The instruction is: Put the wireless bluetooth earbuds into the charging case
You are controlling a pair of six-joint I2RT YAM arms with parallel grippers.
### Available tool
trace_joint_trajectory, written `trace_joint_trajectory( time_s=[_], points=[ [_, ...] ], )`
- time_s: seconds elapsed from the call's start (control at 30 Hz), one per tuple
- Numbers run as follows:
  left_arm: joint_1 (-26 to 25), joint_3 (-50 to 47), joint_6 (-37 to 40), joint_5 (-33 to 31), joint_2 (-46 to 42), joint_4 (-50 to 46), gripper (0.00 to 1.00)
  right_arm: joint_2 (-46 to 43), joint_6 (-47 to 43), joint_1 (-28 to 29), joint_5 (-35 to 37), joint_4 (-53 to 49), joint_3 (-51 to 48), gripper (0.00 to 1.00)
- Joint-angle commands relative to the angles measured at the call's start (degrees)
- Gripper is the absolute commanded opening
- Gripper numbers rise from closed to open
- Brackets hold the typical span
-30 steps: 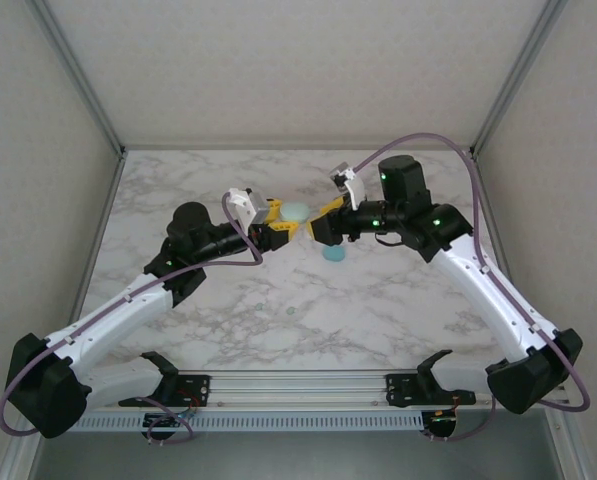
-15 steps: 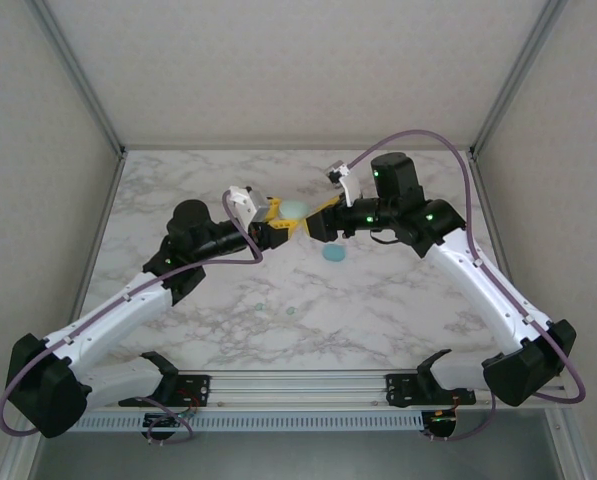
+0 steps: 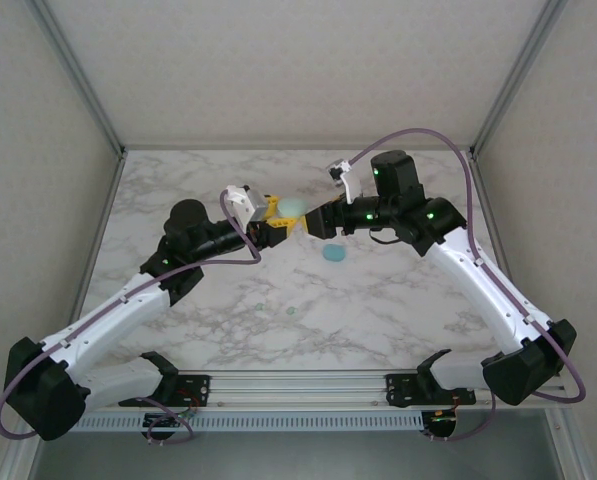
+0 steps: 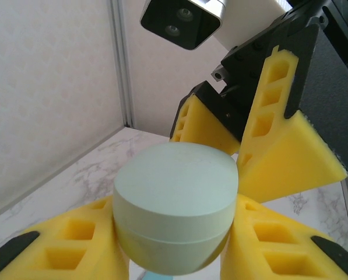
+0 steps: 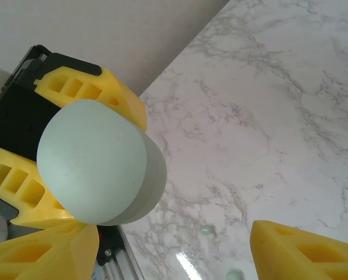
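Two-handed work, mid-air above the marble bench (image 3: 398,310). Pinched low on its sides by the left tool (image 4: 174,233), lid shut and clear of the surface: the mint-green charging case (image 4: 176,204). Spread wide, that case off toward one finger rather than between the two, with no sure contact yet: the right tool (image 5: 174,242). Lying loose on the bench, well apart from both tools: two tiny pale earbuds (image 5: 206,230), plus a teal round piece (image 3: 334,253) closer to the right arm.

Likely the step in hand: getting the lid open before loading any bud. To do it well: hold the left pinch firm and below the seam, so as not to clamp the lid down. Bring the right pads (image 5: 302,251) onto the upper half only, square to the flat top. Ease upward rather than yank, given smooth rounded plastic against soft foam. Watch for twisting inside the left grip. Hinge side: impossible to tell from here, so go slowly at first touch.
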Motion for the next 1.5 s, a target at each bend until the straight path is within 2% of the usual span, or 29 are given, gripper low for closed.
trace_joint_trajectory(
  time_s=[0.0, 0.2, 0.37, 0.6, 0.73, 0.9, 1.0, 1.07, 1.23, 1.37, 1.47],
  points=[
    [-1.04, 0.7, 1.54, 4.43, -1.99, -3.02, 0.23, 0.27, 3.05, -0.92, 4.43, 5.24, 2.1, 0.71],
    [-1.02, 0.36, 2.06, 3.85, -2.17, -3.73, 0.23, 0.17, 4.24, -1.27, -1.06, 6.01, 2.89, 0.72],
    [-1.02, 0.73, 2.15, 4.15, -1.92, -3.79, 0.23, 0.2, 4.97, -1.66, 2.93, 4.95, 2.76, 0.72],
    [-1.01, 0.9, 2.62, 4.07, -1.56, -4.54, 0.23, 1.01, 8.03, -2.97, -0.52, 7.5, 2.16, 0.73],
    [-1.01, 0.8, 2.41, 3.73, -1.82, -4.01, 0.23, 1.51, 8.43, -3.24, 0.68, 6.95, 2.53, 0.74],
    [-1.06, -0.11, 0.84, 1.98, -1.81, -2.0, 0.23, 1.1, 10.23, -3.2, -1.68, 7.91, 2.66, 0.74],
    [-1.01, -1.15, -0.03, -1.4, -2.13, -1.42, 0.23, -0.98, 11.34, -3.24, -3.57, 8.4, 2.76, 0.75],
    [-0.93, -2.11, -0.61, -3.29, -2.6, -0.75, 0.23, -2.9, 10.94, -3.24, -1.04, 6.48, 2.8, 0.76],
    [-0.05, -4.53, -3.19, -6.3, -3.92, 1.99, 0.23, -6.82, 8.89, -3.33, 11.33, -0.54, -0.1, 0.74],
    [0.3, -4.89, -2.78, -7.63, -6.09, 0.64, 0.23, -7.02, 10.76, -3.33, 14.67, -3.12, -3.87, 0.68],
    [0.48, -5.35, -2.2, -8.45, -7.97, -0.37, 0.23, -5.25, 11.79, -3.32, 13.2, -6.08, -5.12, 0.62]
  ],
)
